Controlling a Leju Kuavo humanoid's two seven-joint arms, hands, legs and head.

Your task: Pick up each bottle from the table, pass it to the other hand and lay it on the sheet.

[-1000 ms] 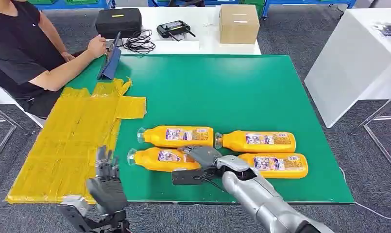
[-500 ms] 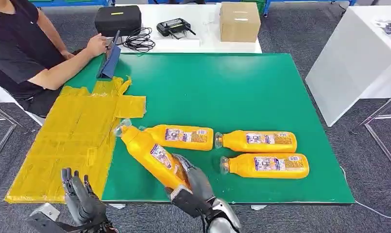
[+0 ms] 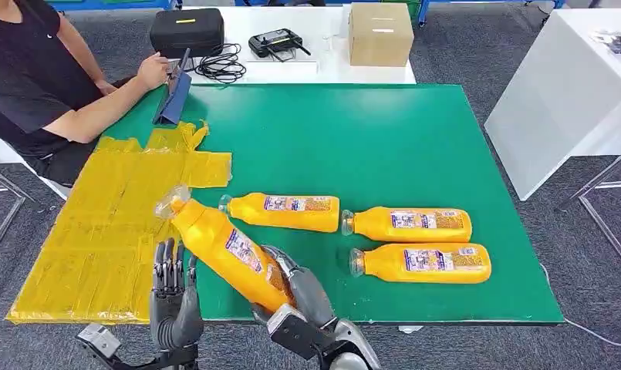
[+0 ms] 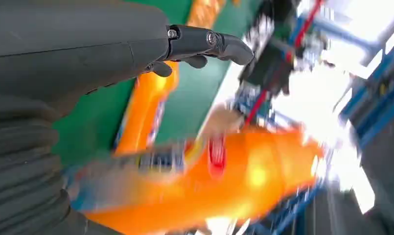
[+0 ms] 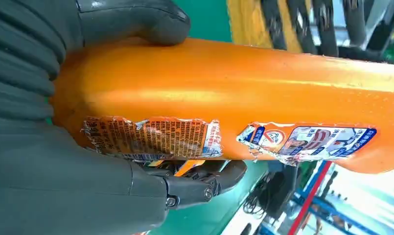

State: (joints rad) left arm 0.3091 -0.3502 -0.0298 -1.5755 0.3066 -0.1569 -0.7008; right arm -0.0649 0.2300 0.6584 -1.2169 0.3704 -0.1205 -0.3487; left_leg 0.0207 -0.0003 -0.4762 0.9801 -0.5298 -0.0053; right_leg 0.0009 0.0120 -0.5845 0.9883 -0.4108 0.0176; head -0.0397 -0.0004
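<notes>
Bottle point(image 3: 228, 254) in orange plastic sits tilted in the right hand point(image 3: 299, 297), its base wrapped by the fingers and its clear cap pointing up and away over the edge of the yellow sheet point(image 3: 106, 223). The right wrist view shows the thumb point(image 5: 136, 22) pressed over one side of the bottle's body and darker fingers point(image 5: 199, 183) curled under the other, beside the torn label. The left hand point(image 3: 172, 297) stands upright just beside the held bottle, fingers spread and holding nothing; its wrist view shows the bottle as an orange blur close before the palm. Three more bottles point(image 3: 415, 243) lie on their sides on the green tabletop point(image 3: 353, 139), one behind the held bottle and two side by side to the right. A person point(image 3: 37, 85) sits at the far left corner, one hand on a tablet point(image 3: 176, 96).
</notes>
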